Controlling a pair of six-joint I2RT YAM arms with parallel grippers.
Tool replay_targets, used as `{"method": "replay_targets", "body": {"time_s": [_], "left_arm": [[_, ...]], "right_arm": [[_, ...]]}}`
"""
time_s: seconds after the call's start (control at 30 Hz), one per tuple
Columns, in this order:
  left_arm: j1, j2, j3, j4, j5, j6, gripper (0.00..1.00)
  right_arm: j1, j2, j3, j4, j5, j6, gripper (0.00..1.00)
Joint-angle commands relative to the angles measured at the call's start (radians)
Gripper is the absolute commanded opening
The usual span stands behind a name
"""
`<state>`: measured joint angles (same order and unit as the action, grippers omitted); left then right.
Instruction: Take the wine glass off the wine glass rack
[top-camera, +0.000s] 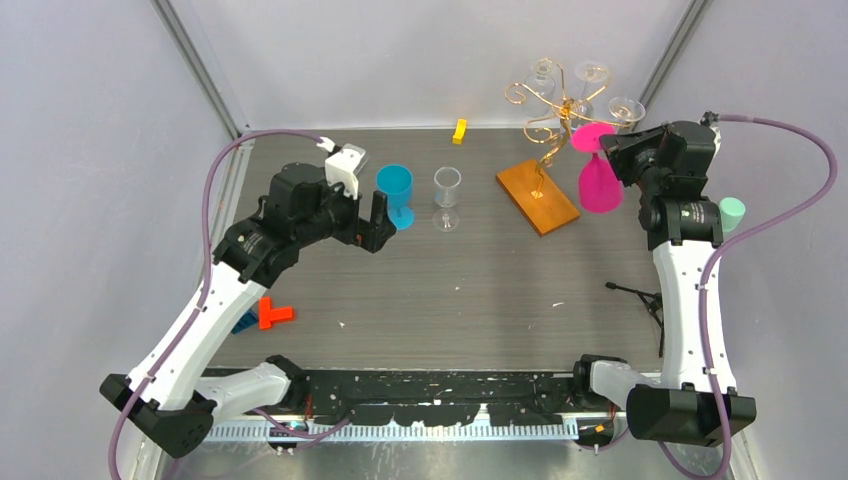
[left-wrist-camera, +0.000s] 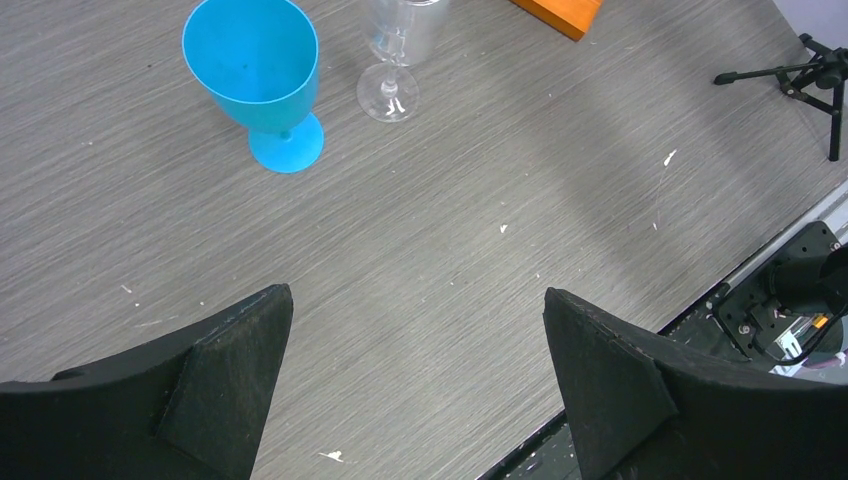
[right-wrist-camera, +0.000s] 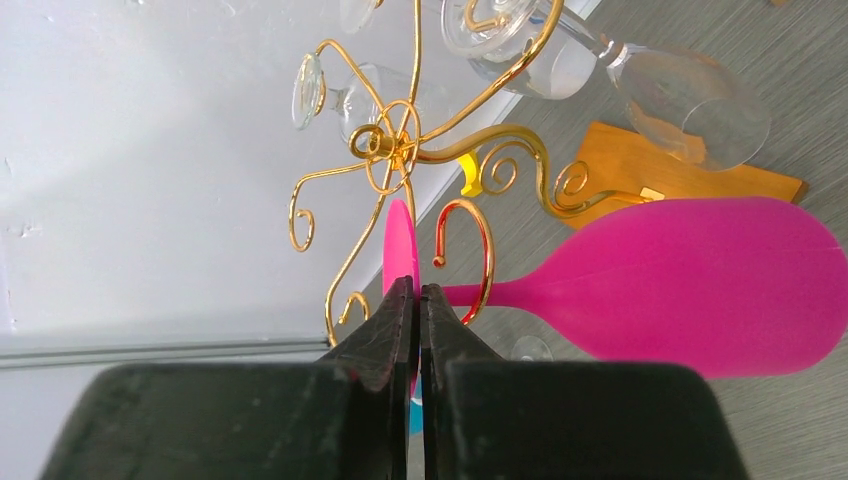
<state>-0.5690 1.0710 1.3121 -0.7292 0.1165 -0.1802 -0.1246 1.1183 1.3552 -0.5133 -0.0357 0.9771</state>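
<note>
Matte black right end effector (right-wrist-camera: 418, 290) pinches glossy pink wine glass (right-wrist-camera: 700, 285).

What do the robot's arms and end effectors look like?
The left arm and right arm are white shells with black joints and bases, each with a purple cable. The left end effector and right end effector have black wedge-shaped fingers.

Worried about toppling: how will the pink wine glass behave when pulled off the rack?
The pink wine glass looks like opaque plastic: probably light, not fragile. Pinched by the right gripper at its foot, it may swing. The wire rack could wobble.
</note>
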Motion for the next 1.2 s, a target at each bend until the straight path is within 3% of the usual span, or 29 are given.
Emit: {"method": "replay_targets", "body": {"time_s": [0.0,0.73,1.17], "left_arm": [[0.003,-0.028,-0.004,0.041,-0.002,0.004,1.00],[0.003,-0.044,-0.008,0.036,-0.026,0.016,1.00],[0.003,-0.055,-0.001,0.033,-0.028,0.018,1.00]], "right_arm": [[-0.007,-0.042,0.000,0.066,-0.008,0.028,0.00],[-0.007,0.085,0.005,0.260,-0.148,0.093,0.00],[-0.007,0.083,0.049,0.265,0.062,0.001,0.00]]}}
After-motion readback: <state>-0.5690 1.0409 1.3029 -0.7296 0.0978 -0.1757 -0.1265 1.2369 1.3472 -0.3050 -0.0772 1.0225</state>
